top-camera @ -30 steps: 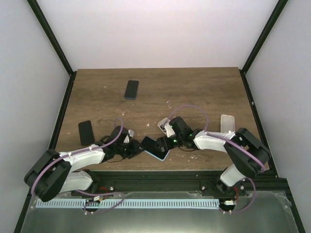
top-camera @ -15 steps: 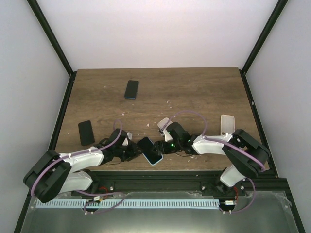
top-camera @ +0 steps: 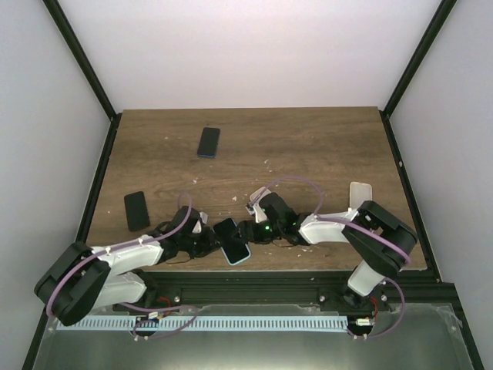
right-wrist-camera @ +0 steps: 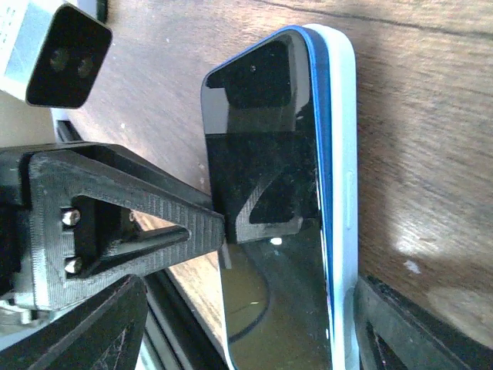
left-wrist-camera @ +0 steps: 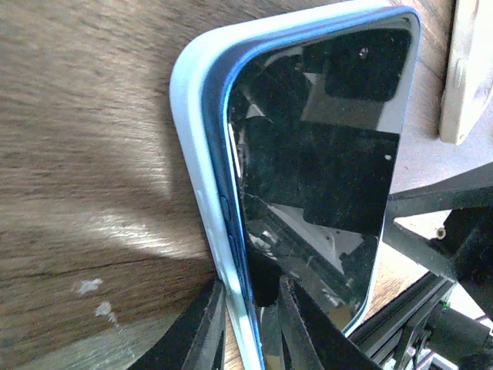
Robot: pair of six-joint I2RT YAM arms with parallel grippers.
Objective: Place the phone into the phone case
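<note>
Moved: phone (top-camera: 232, 241) with case (left-wrist-camera: 202, 208) slides leftward — both arms follow.
Left gripper (left-wrist-camera: 248, 324): clamped on phone and case edge.
Right gripper (right-wrist-camera: 231, 231): grip state unclear.
Handling: stiff, slick glass — hold by the edges.

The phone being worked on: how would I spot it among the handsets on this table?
Look at the table's near edge, where the two arms meet. The phone lies between the left pincer and right pincer, in a pale blue case. Unlike the dark phones farther back, it shows that light rim.

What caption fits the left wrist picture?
Left pincer grips a blue phone resting in its pale blue case.
</note>
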